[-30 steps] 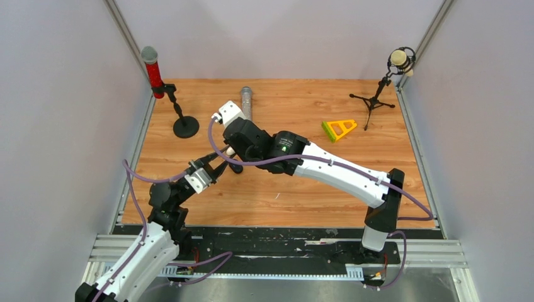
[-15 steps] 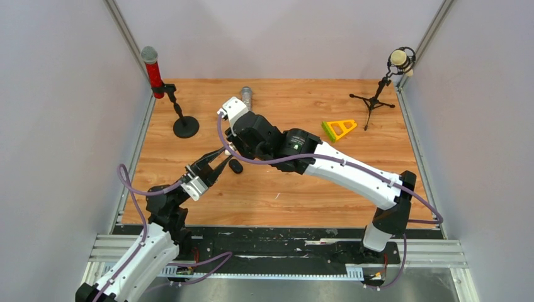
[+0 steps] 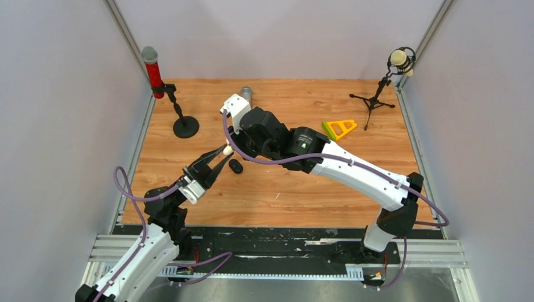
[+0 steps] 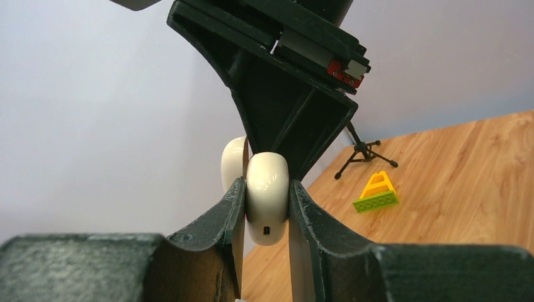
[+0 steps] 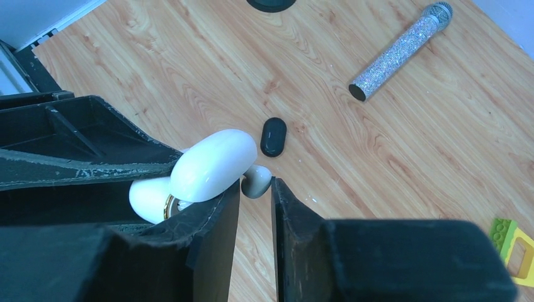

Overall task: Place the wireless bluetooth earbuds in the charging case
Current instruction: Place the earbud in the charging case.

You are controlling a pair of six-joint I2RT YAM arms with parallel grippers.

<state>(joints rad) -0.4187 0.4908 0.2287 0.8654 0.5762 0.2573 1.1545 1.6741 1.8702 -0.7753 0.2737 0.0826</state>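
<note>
My left gripper [image 3: 220, 155] [image 4: 266, 186] is shut on a white charging case [image 4: 267, 207] and holds it above the table, with the lid [image 4: 233, 162] open. The case also shows in the top view [image 3: 226, 150] and the right wrist view [image 5: 211, 165]. My right gripper [image 3: 234, 139] [image 5: 255, 187] hangs right over the case and opens around a small white earbud [image 5: 256, 180] at its fingertips, beside the open case. A closed black oval case [image 3: 235, 166] [image 5: 273, 136] lies on the table below. No other earbuds are in view.
A glittery silver microphone [image 3: 246, 95] [image 5: 400, 51] lies behind the grippers. A red microphone on a round stand [image 3: 185, 128] is at the back left, and a tripod microphone [image 3: 376, 94] at the back right. A yellow-green brick piece [image 3: 339, 129] lies near the tripod.
My left gripper has lifted the white case up and away from the table. My right gripper has risen a little with it.
</note>
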